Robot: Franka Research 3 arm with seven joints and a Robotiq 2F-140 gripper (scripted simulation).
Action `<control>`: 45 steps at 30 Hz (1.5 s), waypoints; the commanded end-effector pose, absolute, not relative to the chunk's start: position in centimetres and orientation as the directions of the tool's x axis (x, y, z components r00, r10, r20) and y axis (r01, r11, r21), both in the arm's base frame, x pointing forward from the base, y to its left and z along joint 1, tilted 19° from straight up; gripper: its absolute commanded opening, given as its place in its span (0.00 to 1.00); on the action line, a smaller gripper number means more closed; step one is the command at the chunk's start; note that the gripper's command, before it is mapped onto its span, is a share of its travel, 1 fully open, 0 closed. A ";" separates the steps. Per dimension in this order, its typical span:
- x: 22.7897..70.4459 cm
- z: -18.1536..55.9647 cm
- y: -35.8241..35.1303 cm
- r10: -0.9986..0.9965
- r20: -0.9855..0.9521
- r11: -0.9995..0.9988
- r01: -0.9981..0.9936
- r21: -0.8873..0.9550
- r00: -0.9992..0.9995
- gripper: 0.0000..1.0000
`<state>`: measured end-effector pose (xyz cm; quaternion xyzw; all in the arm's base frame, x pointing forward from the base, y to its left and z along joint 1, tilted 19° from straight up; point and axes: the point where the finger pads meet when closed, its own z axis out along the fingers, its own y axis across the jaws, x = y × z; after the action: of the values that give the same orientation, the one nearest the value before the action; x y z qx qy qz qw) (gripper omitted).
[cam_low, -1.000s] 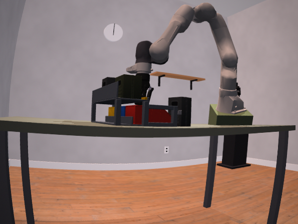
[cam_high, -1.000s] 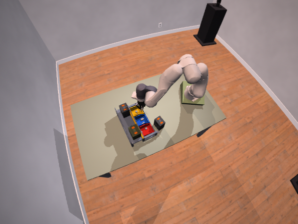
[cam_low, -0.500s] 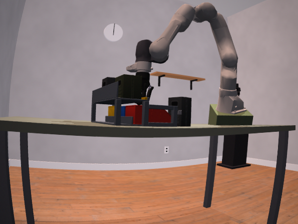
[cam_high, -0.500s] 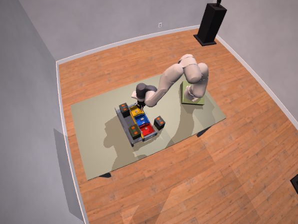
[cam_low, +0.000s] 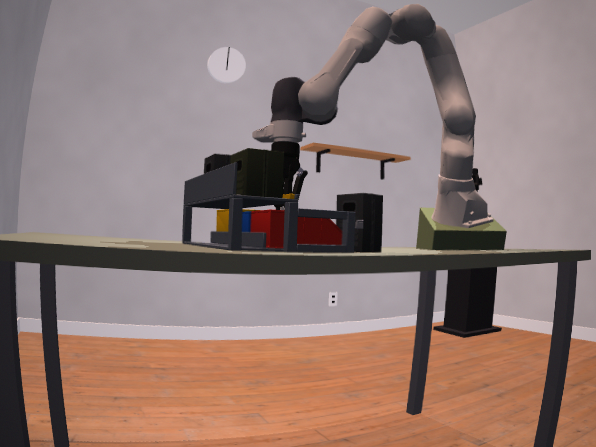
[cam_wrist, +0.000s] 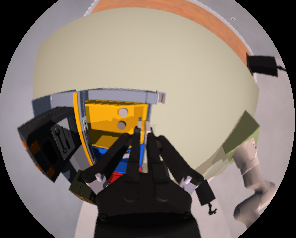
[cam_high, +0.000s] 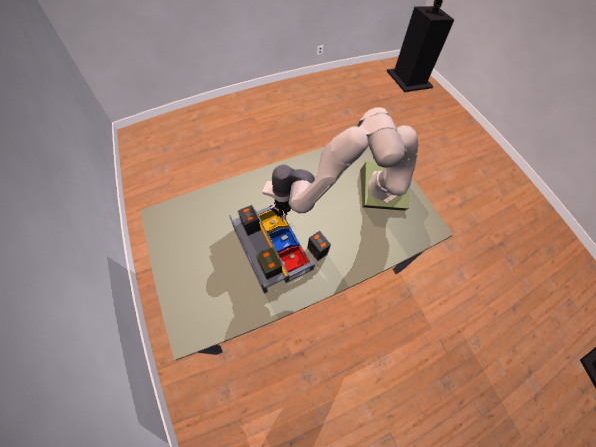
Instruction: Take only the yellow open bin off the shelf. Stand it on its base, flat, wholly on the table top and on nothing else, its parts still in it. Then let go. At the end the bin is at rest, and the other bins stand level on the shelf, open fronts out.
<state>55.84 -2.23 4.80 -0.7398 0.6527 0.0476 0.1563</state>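
The yellow open bin (cam_high: pixel 272 217) sits at the far end of the grey shelf (cam_high: pixel 270 246), beside the blue bin (cam_high: pixel 283 242) and the red bin (cam_high: pixel 294 258). It holds small grey parts (cam_wrist: pixel 122 118). My gripper (cam_high: pixel 283 210) reaches down onto the yellow bin's side wall nearest the arm and is shut on that wall (cam_wrist: pixel 142 134). In the side view the gripper (cam_low: pixel 295 181) stands at the shelf's upper level, and only a sliver of yellow bin (cam_low: pixel 223 220) shows behind the frame.
Two dark boxes with orange marks stand on the shelf's top level (cam_high: pixel 248 218) (cam_high: pixel 269 262). A third dark box (cam_high: pixel 319 244) stands on the table right of the shelf. The arm's green base block (cam_high: pixel 384 189) is at the table's far right.
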 end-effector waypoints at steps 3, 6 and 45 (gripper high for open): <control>55.7 5.0 -2.3 -0.950 -0.276 -0.102 -0.980 -0.169 0.146 0.00; 55.7 5.0 -2.3 -0.950 -0.276 -0.102 -0.980 -0.169 0.146 0.00; 55.5 6.2 -2.6 -0.950 -0.278 -0.100 -0.981 -0.165 0.143 0.00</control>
<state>55.41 -2.57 6.10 -0.7394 0.6531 0.0518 0.1553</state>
